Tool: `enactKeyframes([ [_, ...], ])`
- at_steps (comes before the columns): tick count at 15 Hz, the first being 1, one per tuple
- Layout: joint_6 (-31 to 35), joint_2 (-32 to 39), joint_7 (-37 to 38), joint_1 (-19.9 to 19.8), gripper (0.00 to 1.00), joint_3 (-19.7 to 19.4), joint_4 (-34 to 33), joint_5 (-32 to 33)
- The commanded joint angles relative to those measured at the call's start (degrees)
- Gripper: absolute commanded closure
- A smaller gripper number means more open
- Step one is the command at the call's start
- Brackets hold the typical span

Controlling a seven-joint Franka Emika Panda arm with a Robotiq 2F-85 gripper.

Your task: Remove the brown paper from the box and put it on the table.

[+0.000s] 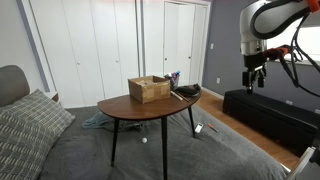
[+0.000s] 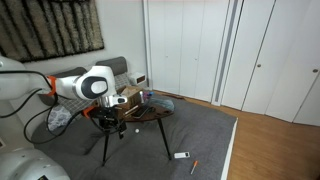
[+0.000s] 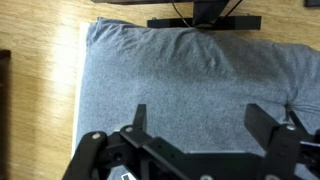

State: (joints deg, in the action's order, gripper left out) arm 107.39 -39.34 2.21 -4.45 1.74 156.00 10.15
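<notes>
brown paper (image 1: 150, 80) appears to lie in the box (image 1: 148, 92) on the table (image 1: 125, 107) at frame centre, well apart from your empty, wide-open gripper (image 1: 254, 80) at upper right, so you are at the approach step: travel over the box, then descend.

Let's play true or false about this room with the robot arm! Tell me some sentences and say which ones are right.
The brown cardboard box sits on the oval wooden table. True.
The robot's gripper grips the box. False: it hangs open and empty, away from the table.
Grey cloth lies below the gripper in the wrist view. True.
The tall closet doors are black. False: they are white.
</notes>
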Motion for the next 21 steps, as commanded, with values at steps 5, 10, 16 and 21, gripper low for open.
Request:
enactKeyframes([
  [5,-0.4,1.3,1.0,0.4,0.00,0.1,-1.7,1.0],
  [10,-0.4,8.1,1.0,3.5,0.00,3.4,-12.6,0.5],
  [16,4.0,21.8,4.9,7.4,0.00,7.4,-29.1,-0.7],
  [21,8.1,33.4,9.4,8.8,0.00,7.9,-41.6,-2.8],
])
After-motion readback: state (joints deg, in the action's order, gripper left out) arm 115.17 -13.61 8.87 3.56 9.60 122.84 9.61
